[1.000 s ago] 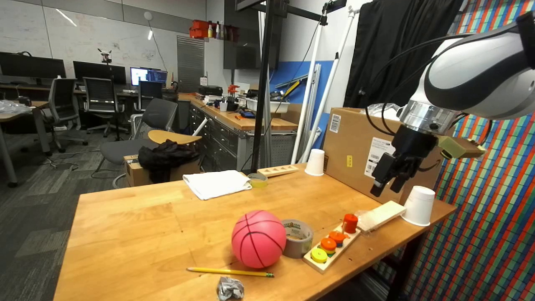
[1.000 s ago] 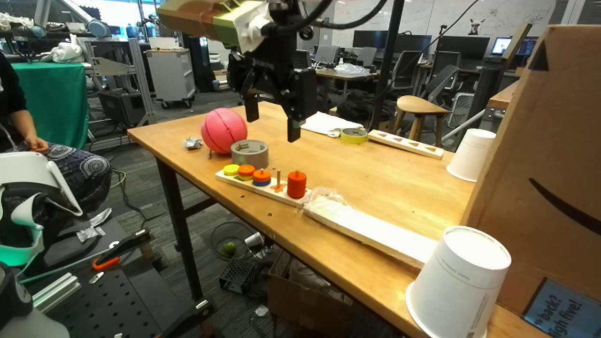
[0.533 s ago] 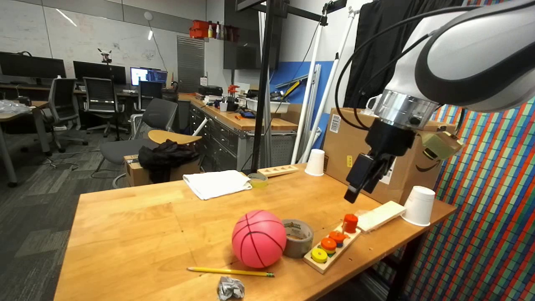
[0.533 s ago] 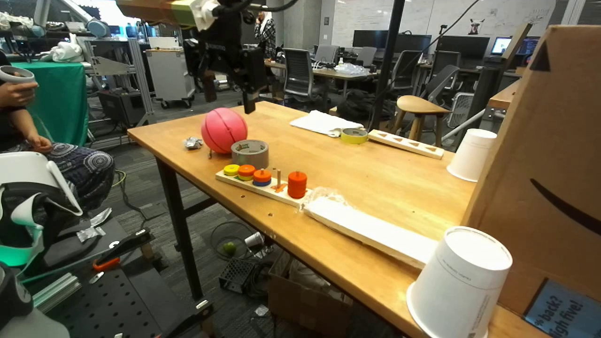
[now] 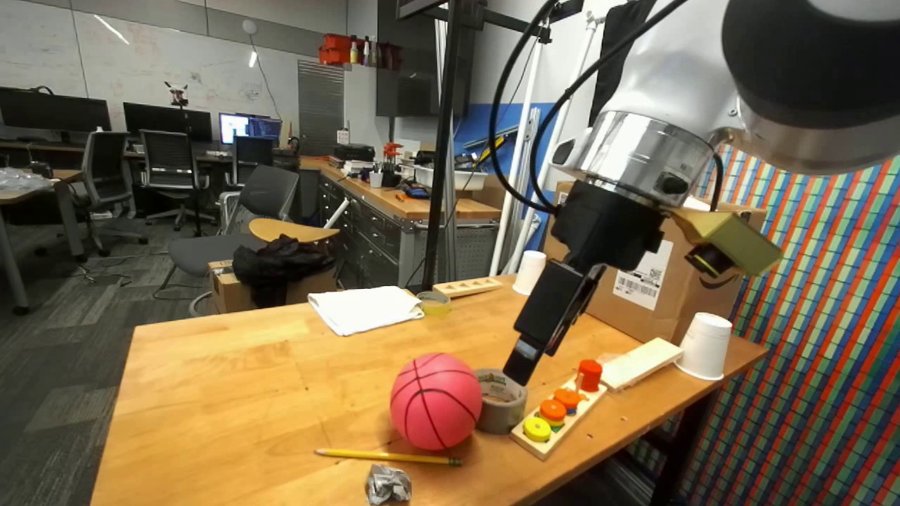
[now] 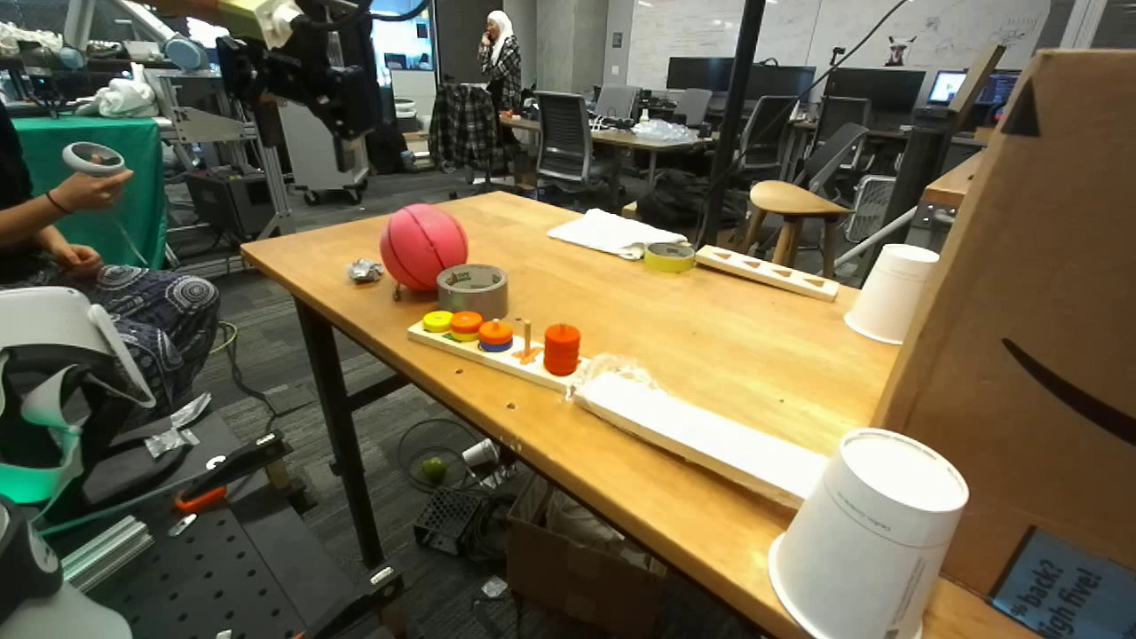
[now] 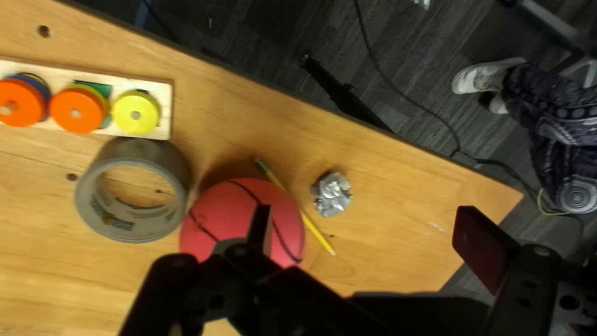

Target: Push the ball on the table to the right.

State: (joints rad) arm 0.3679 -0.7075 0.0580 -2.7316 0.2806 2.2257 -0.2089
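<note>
On the counter (image 5: 218, 393), seen in an exterior view, a white towel (image 5: 365, 309) lies at left toward the far edge; at the near side, a pencil (image 5: 380, 456) lies flat, with crumpled foil (image 5: 388, 485) near it. Yellow tape (image 5: 434, 305) lies beside the towel. The ball (image 5: 436, 402), pink with dark seams, rests on the counter between the pencil and the gray tape (image 5: 501, 418); whether these touch cannot be told. Farther back lies a slotted strip (image 5: 467, 286). The gray tape lies flat, its hole upward, and the far cup (image 5: 530, 273) stands inverted beyond it. The pincer (image 7: 366, 231) slants down above the counter, its two halves spread wide in the wrist view; in an exterior view, one of its fingers (image 6: 344, 153) shows higher than the ball and apart from it. Next come a peg board (image 5: 569, 420) bearing yellow, orange and red discs, then a plank (image 5: 645, 362) with clear plastic at its left end. At right stands a box (image 5: 692, 302), the near cup (image 5: 703, 346) inverted beside it.
</note>
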